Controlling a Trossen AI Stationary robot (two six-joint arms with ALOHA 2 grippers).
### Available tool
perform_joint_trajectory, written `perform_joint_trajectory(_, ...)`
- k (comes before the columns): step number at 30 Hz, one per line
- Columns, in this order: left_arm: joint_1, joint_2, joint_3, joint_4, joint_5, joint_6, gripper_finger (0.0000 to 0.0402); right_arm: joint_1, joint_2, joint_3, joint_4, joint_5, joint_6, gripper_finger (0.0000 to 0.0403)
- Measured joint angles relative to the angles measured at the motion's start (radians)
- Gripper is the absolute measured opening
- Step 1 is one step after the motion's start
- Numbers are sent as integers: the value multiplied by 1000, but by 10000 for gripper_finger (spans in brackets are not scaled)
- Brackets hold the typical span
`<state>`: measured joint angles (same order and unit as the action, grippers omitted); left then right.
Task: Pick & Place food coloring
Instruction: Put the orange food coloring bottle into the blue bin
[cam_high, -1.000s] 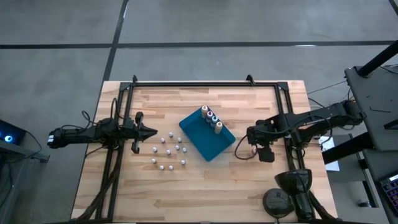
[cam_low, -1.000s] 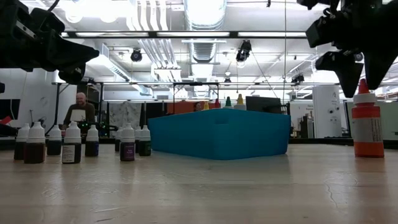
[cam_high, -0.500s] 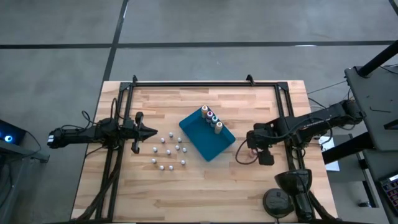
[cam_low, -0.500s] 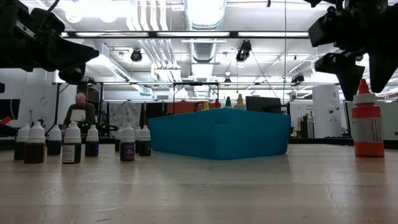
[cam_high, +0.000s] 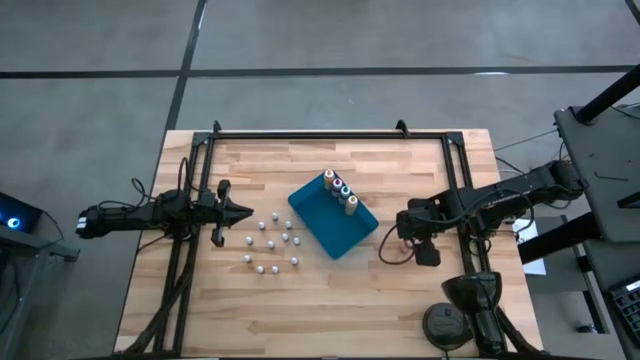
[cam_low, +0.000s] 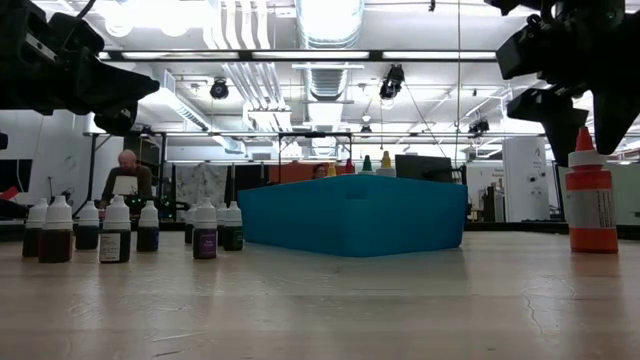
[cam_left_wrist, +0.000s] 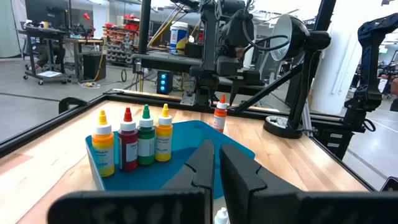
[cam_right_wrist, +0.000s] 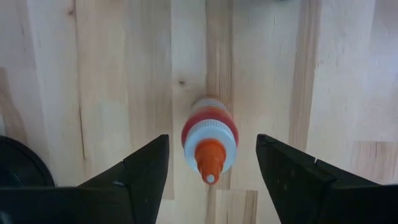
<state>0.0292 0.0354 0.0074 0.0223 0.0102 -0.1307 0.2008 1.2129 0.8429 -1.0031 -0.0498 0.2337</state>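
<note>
Right gripper (cam_right_wrist: 211, 163) spread wide directly above the upright orange bottle (cam_right_wrist: 210, 144) right of the blue tray (cam_high: 333, 220); left gripper (cam_high: 243, 211) closed, empty.

blue tray (cam_low: 355, 214) hiding bottle bodies, distant person (cam_low: 125, 180) blurred

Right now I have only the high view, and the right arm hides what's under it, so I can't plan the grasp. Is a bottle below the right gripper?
Observer: Yes. The right wrist view shows an orange-capped bottle standing upright between the right gripper's open fingers.
Operator: Are they touching it?
Observer: No, bare wood shows on both sides of the bottle.
Operator: And the left gripper?
Observer: The left gripper is shut and empty, facing the tray with four bottles in it.
</note>
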Motion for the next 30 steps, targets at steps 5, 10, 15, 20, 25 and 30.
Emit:
perform_joint_trajectory(5, 0, 0, 0, 0, 0, 0, 0, 0, 0, -12, 22, 0, 0, 222)
perform_joint_trajectory(10, 0, 0, 0, 0, 0, 0, 0, 0, 1, -16, 21, 1, 3, 219)
perform_joint_trajectory(15, 0, 0, 0, 0, 0, 0, 0, 0, 1, -16, 20, 1, 3, 200)
perform_joint_trajectory(20, 0, 0, 0, 0, 0, 0, 0, 0, 2, -17, 19, 0, 3, 147)
perform_joint_trajectory(25, 0, 0, 0, 0, 0, 0, 0, 0, 1, -17, 19, -2, -1, 100)
perform_joint_trajectory(30, 0, 0, 0, 0, 0, 0, 0, -1, 1, 11, -21, -8, 3, 100)
